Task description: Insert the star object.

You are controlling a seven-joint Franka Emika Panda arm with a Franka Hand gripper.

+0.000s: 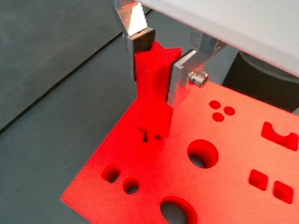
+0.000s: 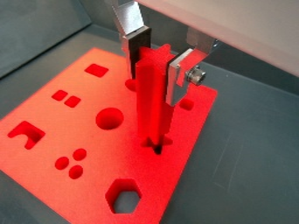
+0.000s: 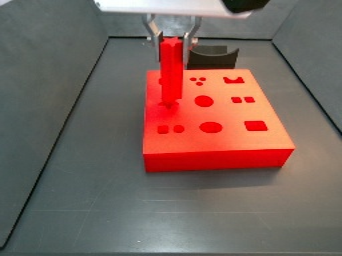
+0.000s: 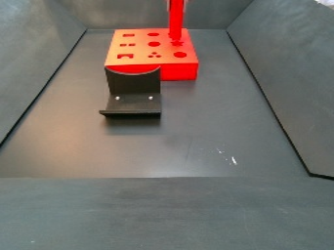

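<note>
Overall, the scene is a dark grey, matte floor (image 4: pixel 196 146) enclosed by sloping dark walls (image 3: pixel 60 130) on its sides, like a shallow bin, and the floor shows some small pale scratches in a side view. On this floor lies the big flat red block (image 3: pixel 221 135) with its shaped holes: round ones, square ones, a group of three small dots and a hexagon. Behind the block in a side view, and in front of it in the opposite side view, stands the dark grey curved holder (image 4: pixel 132 91), just beside the block's edge. The gripper (image 1: pixel 162 59) hangs above the block near one of its edges, and its two silver fingers (image 2: pixel 184 74) are clenched on the upper part of the star object (image 2: pixel 152 96), one finger on each side. The star object is a slim bright red peg, held upright. Its lower end meets the top face of the block at a small star-shaped hole (image 1: pixel 147 135), and in both wrist views the tip seems to stand at or just inside that opening; how deep it sits I cannot tell. In both side views the star object rises straight from the block, and most of its length is above the surface. The gripper body is cut off by the picture edge in both side views.
</note>
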